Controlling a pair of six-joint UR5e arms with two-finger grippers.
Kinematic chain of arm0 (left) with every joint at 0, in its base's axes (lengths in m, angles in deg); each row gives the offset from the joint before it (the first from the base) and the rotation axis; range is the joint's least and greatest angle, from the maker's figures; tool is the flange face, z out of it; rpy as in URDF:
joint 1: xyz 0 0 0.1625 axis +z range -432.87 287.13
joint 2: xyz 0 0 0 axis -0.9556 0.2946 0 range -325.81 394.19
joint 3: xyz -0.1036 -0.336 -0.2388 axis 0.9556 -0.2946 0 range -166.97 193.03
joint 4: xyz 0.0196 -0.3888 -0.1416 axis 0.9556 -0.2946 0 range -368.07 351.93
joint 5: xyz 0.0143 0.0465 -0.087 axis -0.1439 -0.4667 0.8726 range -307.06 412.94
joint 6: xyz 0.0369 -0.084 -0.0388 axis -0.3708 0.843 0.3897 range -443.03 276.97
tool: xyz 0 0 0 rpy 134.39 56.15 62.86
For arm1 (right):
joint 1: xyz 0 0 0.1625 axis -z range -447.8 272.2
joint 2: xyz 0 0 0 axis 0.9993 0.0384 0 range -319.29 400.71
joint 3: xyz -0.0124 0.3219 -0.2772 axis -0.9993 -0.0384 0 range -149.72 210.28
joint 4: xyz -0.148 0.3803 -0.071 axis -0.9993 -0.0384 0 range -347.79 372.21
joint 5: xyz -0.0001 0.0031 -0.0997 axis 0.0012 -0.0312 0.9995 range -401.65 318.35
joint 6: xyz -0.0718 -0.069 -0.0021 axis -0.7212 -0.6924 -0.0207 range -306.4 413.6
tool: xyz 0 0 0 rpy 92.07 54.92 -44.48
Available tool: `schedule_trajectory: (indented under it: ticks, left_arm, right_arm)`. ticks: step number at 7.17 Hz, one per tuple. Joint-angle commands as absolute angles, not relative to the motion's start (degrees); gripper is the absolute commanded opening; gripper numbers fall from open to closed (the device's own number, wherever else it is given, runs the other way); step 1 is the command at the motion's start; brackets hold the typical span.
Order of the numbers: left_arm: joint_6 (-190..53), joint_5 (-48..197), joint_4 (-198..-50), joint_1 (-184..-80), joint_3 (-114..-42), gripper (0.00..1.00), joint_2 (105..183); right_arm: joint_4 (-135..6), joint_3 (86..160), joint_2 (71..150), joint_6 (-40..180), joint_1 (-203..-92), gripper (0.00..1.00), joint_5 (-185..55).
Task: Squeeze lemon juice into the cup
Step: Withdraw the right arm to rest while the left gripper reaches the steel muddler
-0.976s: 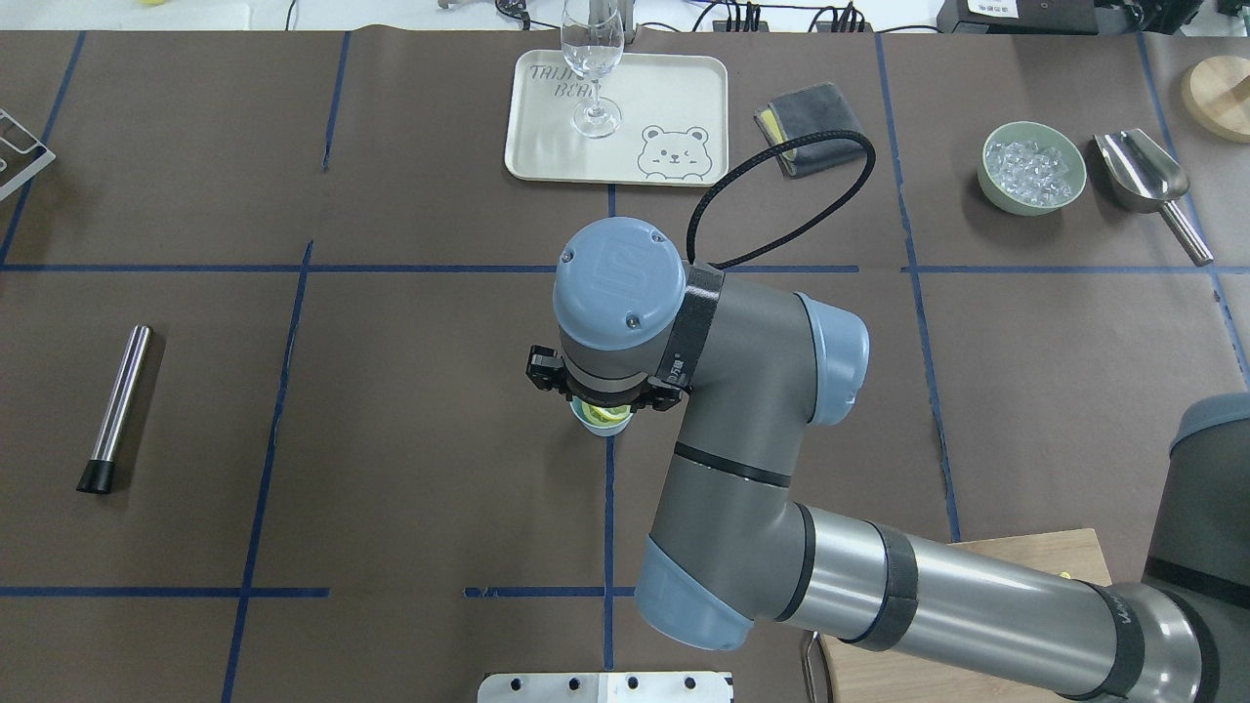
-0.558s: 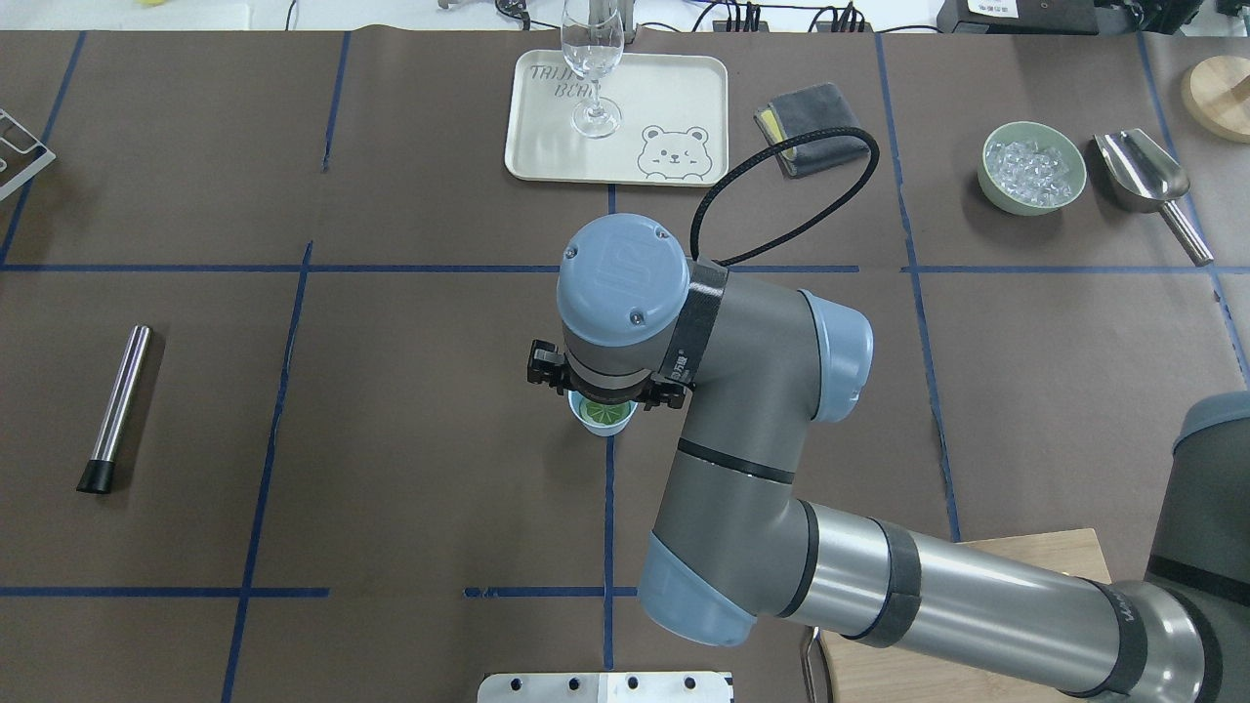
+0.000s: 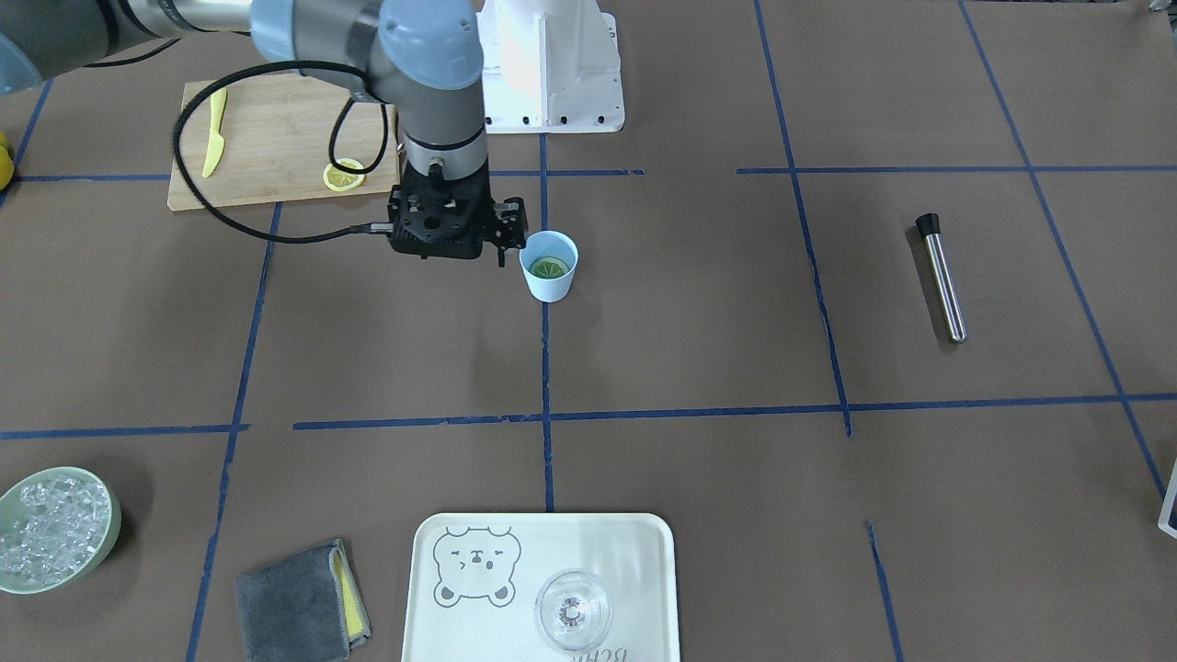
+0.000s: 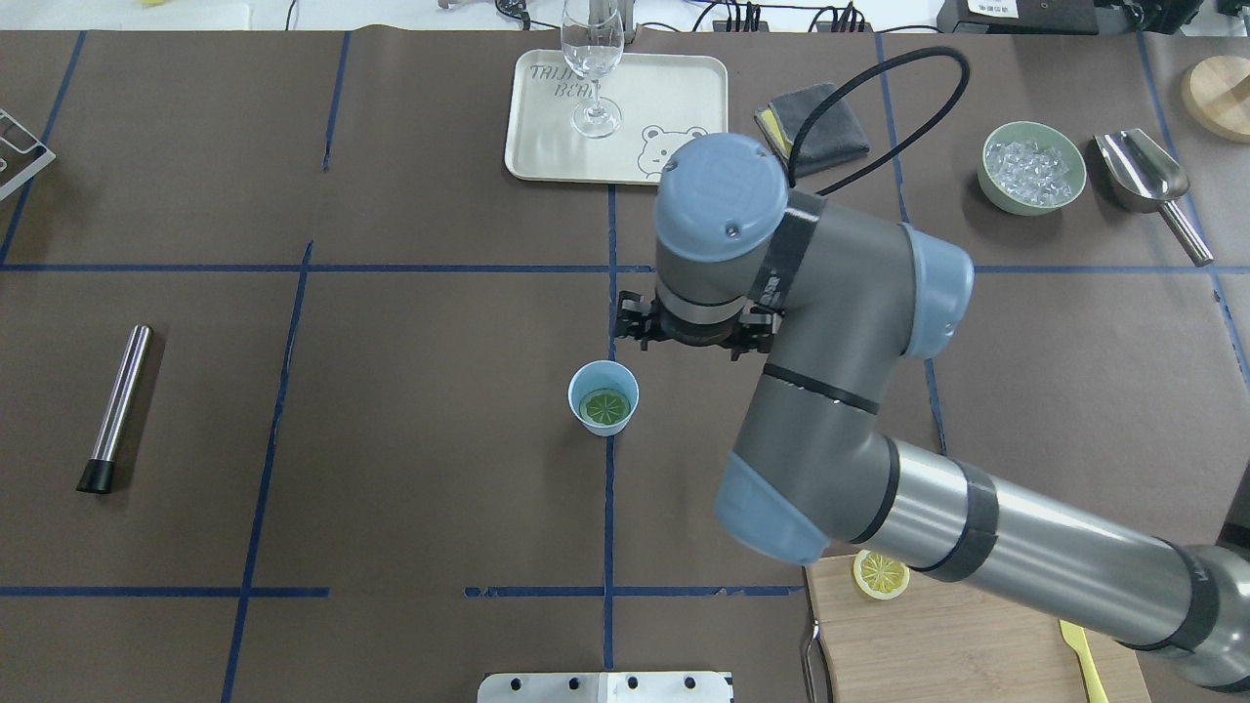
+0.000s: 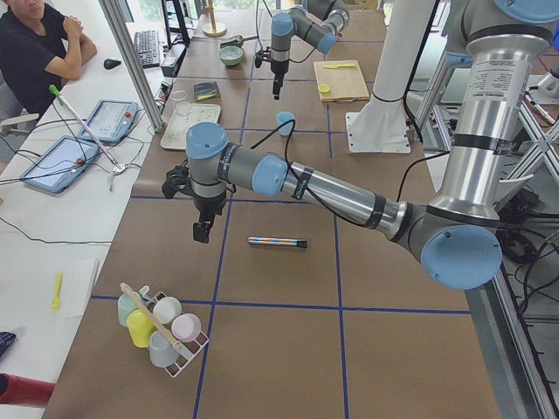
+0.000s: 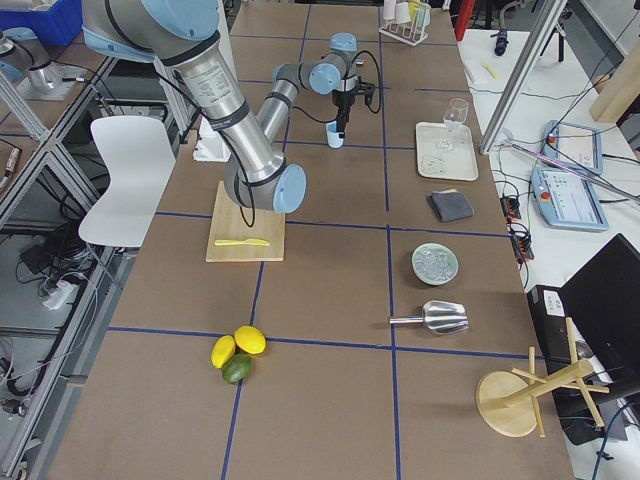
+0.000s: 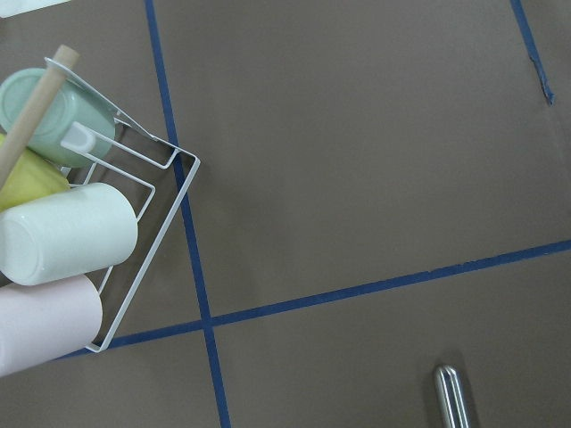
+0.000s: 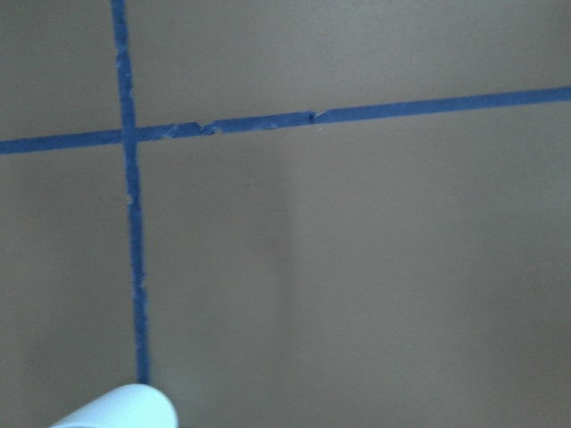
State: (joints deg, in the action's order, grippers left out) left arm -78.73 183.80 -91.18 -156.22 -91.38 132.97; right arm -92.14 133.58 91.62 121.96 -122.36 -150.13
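Note:
The light blue cup [image 4: 604, 397] stands near the table's middle, on a blue tape line. The lemon [image 4: 604, 406] lies flat inside it, looking greenish in the shade; the front view shows cup [image 3: 549, 267] and lemon [image 3: 549, 268] too. My right gripper [image 3: 497, 250] hangs open and empty just beside the cup, on the robot's right of it, not touching. In the overhead view its fingers show at the wrist's edge. The cup's rim [image 8: 120, 408] shows at the right wrist view's bottom edge. My left gripper [image 5: 201, 231] shows only in the exterior left view, over bare table; I cannot tell its state.
A second lemon slice [image 4: 881, 574] and a yellow knife [image 3: 213, 131] lie on the wooden board [image 3: 267, 138]. A tray [image 4: 674, 98] with a clear glass [image 4: 592, 68], a grey cloth [image 4: 815, 122], an ice bowl [image 4: 1032, 167] and a scoop [image 4: 1143, 171] stand far. A metal rod [image 4: 117, 405] lies left.
The lemon slice left my right gripper and now lies flat in the cup. The right arm then moved off the cup, to the right and farther away.

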Motion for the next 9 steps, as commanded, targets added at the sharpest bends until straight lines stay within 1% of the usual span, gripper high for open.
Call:
schedule_trajectory:
  ticks: [1, 2, 3, 4, 5, 7, 9]
  left_arm:
    - [-77.1, 183.6, -73.4, -154.3, -99.2, 1.0, 135.2]
    - [-74.5, 186.6, -70.3, -153.6, -98.9, 1.0, 135.6]
    - [-70.5, 187.6, -70.4, -150.3, -98.5, 1.0, 135.5]
    - [-69.9, 187.8, -71.0, -147.0, -95.1, 1.0, 135.4]
    - [-69.8, 187.8, -74.3, -141.0, -90.8, 1.0, 135.4]
    - [-69.7, 188.0, -79.5, -139.3, -85.5, 1.0, 135.3]
    - [-67.1, 189.9, -86.6, -137.8, -80.0, 1.0, 135.2]
  right_arm:
    - [-86.6, 138.2, 101.2, 110.7, -130.3, 1.0, -155.8]
    - [-83.6, 138.2, 104.0, 107.3, -133.2, 1.0, -157.5]
    - [-80.2, 138.4, 107.5, 104.2, -135.0, 1.0, -158.4]
    - [-76.1, 138.4, 110.5, 103.2, -137.2, 1.0, -161.1]
    - [-73.2, 138.8, 114.1, 101.8, -140.9, 1.0, -166.5]
    - [-73.0, 139.3, 120.0, 90.1, -147.3, 1.0, -169.5]
    - [-73.0, 139.4, 122.7, 87.6, -150.1, 1.0, -172.1]
